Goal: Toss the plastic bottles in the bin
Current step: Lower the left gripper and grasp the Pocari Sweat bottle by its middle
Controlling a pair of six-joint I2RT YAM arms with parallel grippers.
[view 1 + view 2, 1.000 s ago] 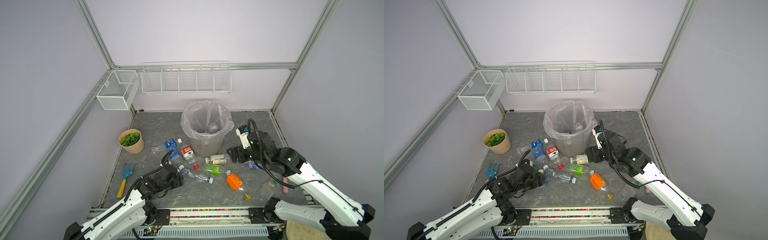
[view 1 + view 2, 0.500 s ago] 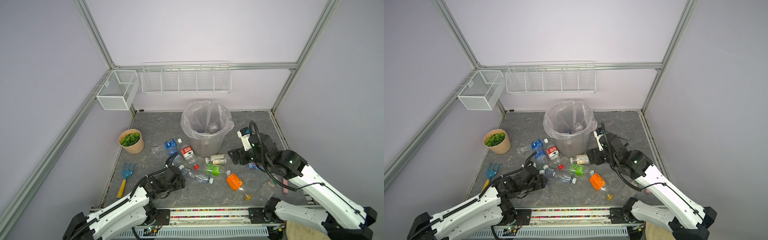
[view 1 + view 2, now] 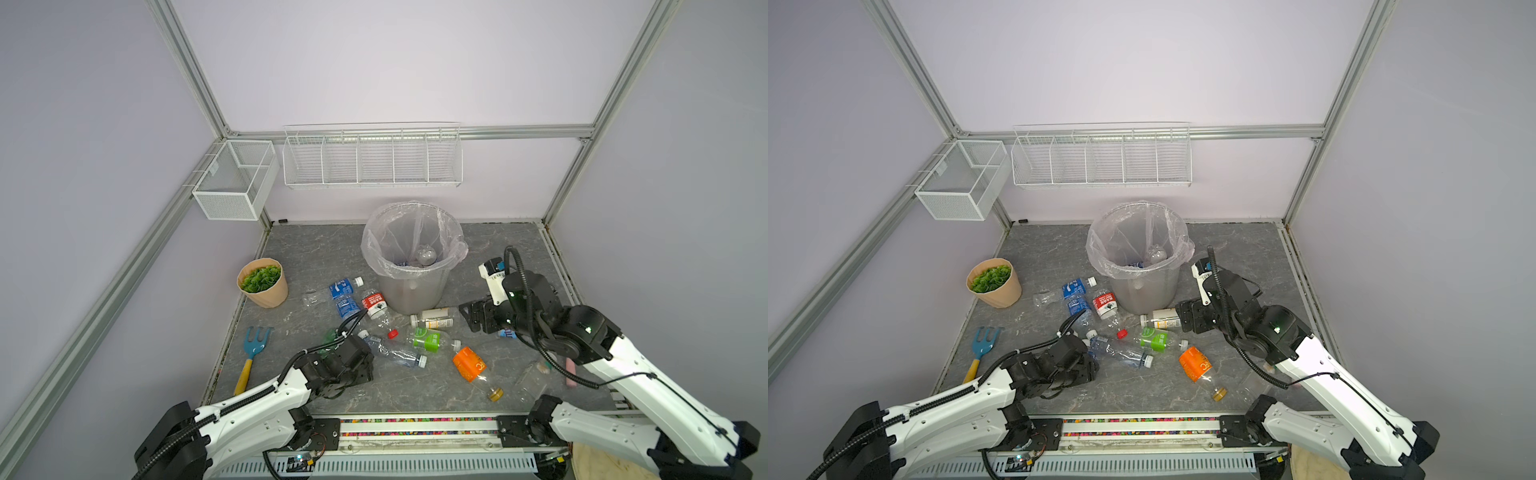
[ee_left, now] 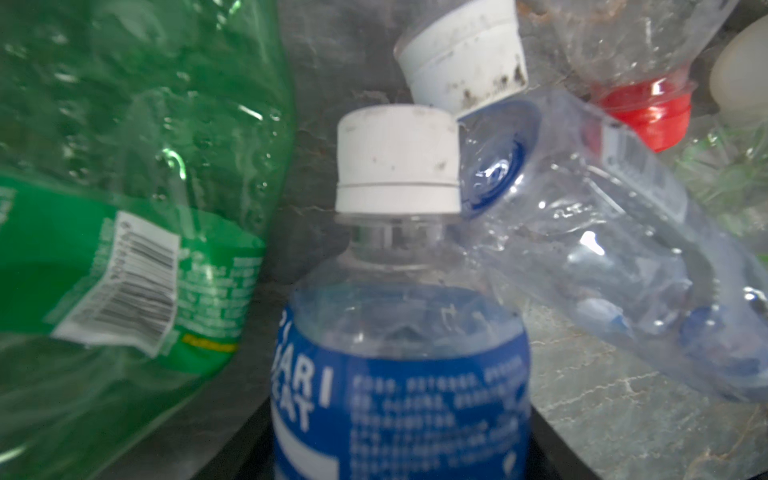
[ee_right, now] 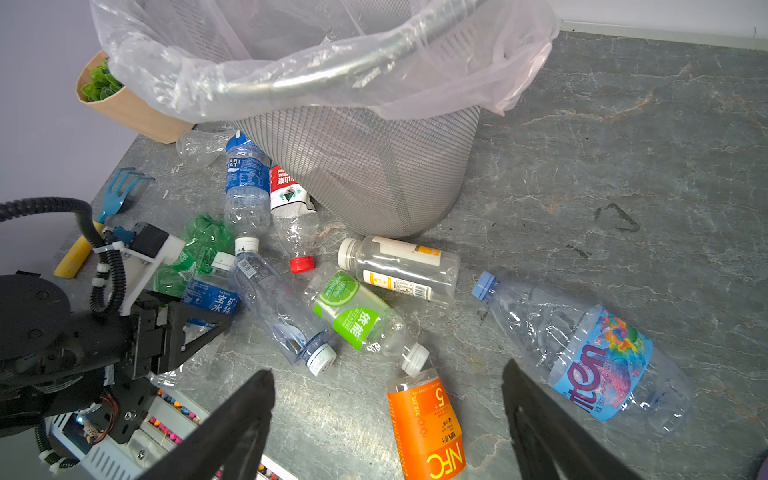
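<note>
Several plastic bottles lie on the grey floor in front of the bin [image 3: 415, 291] [image 3: 1144, 293] [image 5: 365, 166], a grey bucket lined with a clear bag. My left gripper [image 3: 359, 353] [image 5: 178, 324] is low among them, its jaws pressed against both sides of a blue-label bottle [image 4: 399, 374] [image 5: 210, 297] with a white cap. A crushed green bottle [image 4: 124, 208] lies beside it. My right gripper [image 3: 478, 318] [image 5: 386, 374] hangs open above the floor, with nothing between its fingers. An orange-label bottle [image 5: 424, 419] [image 3: 468, 365] lies below it.
A tan pot of leaves [image 3: 264, 286] and a blue rake [image 3: 253, 353] are at the left. White wire baskets [image 3: 374, 158] hang on the back wall. Beside the right gripper lies a bottle with a colourful blue label [image 5: 598, 357]. The base rail [image 3: 415, 424] runs along the front.
My left gripper has pushed forward into the bottles and its jaws have narrowed round the blue-label bottle. The right gripper has sunk a little, still open.
</note>
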